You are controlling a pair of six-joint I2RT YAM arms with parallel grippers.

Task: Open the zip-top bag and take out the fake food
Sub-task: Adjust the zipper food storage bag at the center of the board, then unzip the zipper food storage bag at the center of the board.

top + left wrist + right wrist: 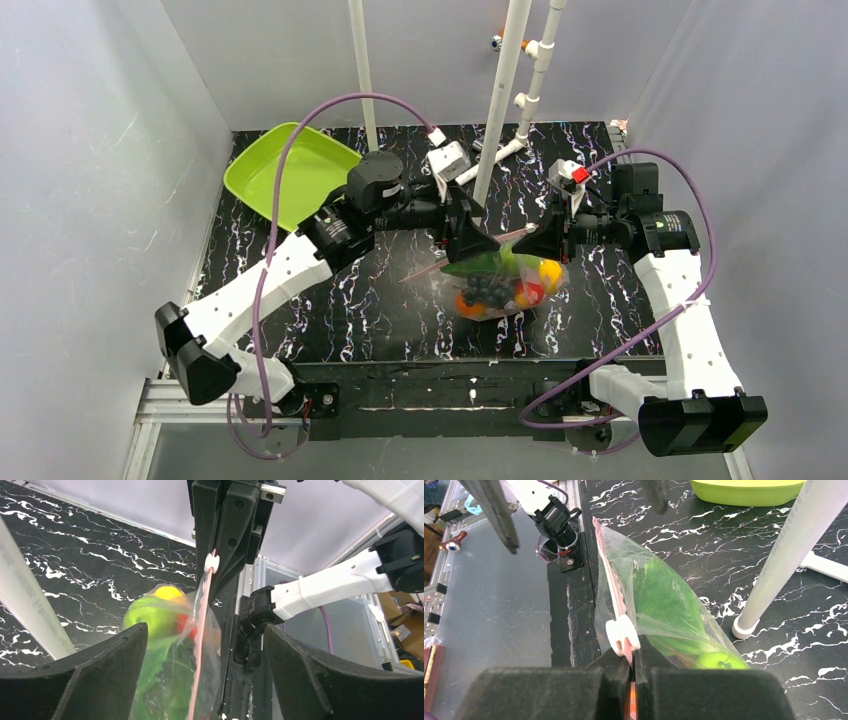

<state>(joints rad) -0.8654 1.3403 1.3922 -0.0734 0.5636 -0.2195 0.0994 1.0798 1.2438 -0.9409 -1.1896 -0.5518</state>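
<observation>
Pinching the zip-top bag [659,595] at one end: my right gripper [634,655] is clamped tight on the pink zip strip [609,575], just under the white slider [623,632]. The left gripper [202,630] is spread wide with nothing in it. In its wrist view the strip runs into the gap between its fingers [100,665], touching neither as far as I can tell. The bag hangs between the two grippers, well apart from the lime-green tray [290,170], on the tray's near-right side. I can't tell if the bag's bottom rests on the table. Key relation: the strip's long axis runs straight from the right gripper toward the left one, side to side in the top view, leading toward the tray's side. The mouth points up, with the fake food [505,290] sagging below. The left arm is nearer the free end. My read: zip looks shut, nothing out yet. Next the left should close on the slider, right beside the right gripper, so it can be drawn.
</observation>
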